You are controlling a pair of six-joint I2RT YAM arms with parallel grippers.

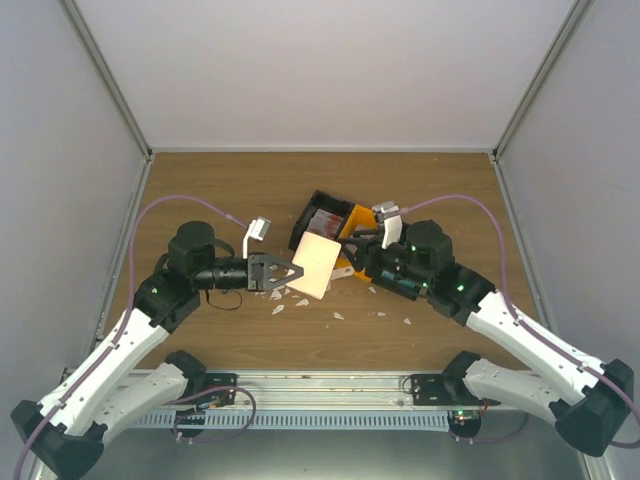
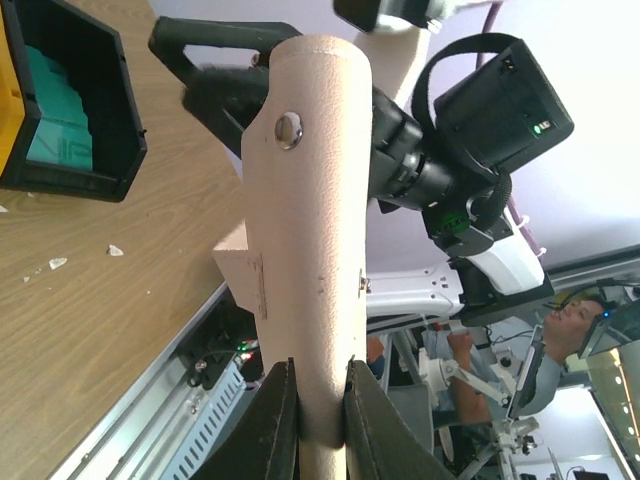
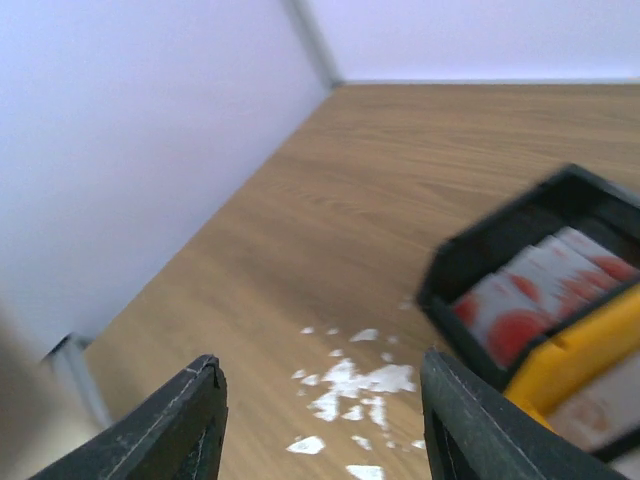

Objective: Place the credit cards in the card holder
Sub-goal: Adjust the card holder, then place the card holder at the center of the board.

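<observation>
- The left gripper is clamped on the card holder. Its two fingers pinch the holder's bottom edge from both sides, so it's a solid grip.
- The holder is up off the tabletop and is held roughly flat. It runs straight out from the left gripper toward the middle. The left wrist view shows its beige face with a small metal snap, and a paler flap sticks out on one side.
- From above, the holder sits right between the two grippers. It's just in front of the black-and-orange tray and covers a bit of the tray's near side.
- The right gripper has its fingers spread wide apart with nothing between them. It's just past the holder's far side, and the left wrist view shows its black fingers poking out from behind the holder's top.
- Credit cards are all in the tray. The teal cards are in one black bin, and the white cards with red blotches are stacked in another.
- A pale card shows in the orange part of the tray, but it's too blurry to say much.
- The white scraps are scattered on the tabletop near the tray, below the holder.
</observation>
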